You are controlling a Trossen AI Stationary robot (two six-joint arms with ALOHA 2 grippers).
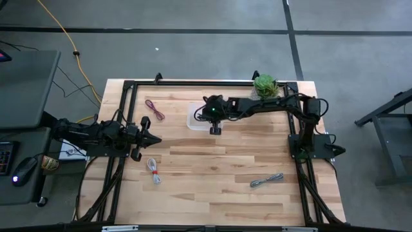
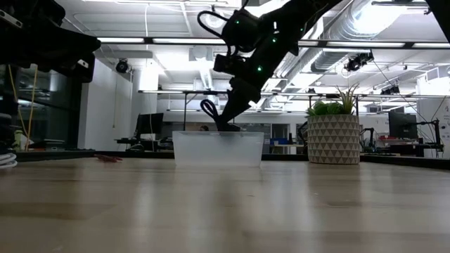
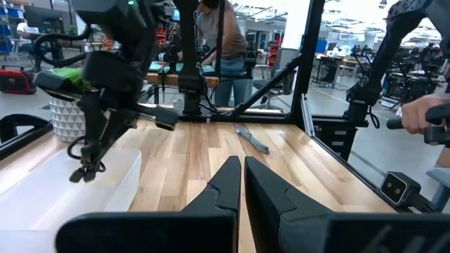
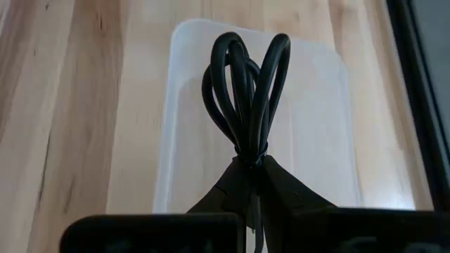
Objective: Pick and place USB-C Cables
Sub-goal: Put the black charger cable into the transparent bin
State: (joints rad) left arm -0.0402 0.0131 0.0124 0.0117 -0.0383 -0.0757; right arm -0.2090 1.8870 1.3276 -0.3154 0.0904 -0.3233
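Risk: black cable [image 4: 244,98] slipping out early, held only at its tied waist, loops free and springy; could catch the bin [image 1: 195,117] wall and land on the table.
Cause: pinch point small; release above the rim instead of the middle would tip the bundle over the edge.
Right gripper [image 4: 250,166]: over the bin, far middle of the table, clamped tight on the black cable.
Left gripper [image 3: 241,169]: waiting at the left edge, fingers pressed together, nothing between them.
Other cables: dark red cable [image 1: 154,109] far left, near the bin; white cable [image 1: 153,170] near left, just beside the left arm; grey cable [image 1: 266,181] near right, well apart from the rest.
Second risk: left arm close to the white cable; a careless sweep could drag it.
Surface: pale wood table [image 1: 212,193], smooth planks, black frame round it; plant [image 1: 264,85] in a patterned pot at the far right corner.
Room: open workshop, grey floor, yellow cord [image 1: 64,35] trailing far left, desks and more rigs behind; person [image 3: 219,42] standing beyond the table.
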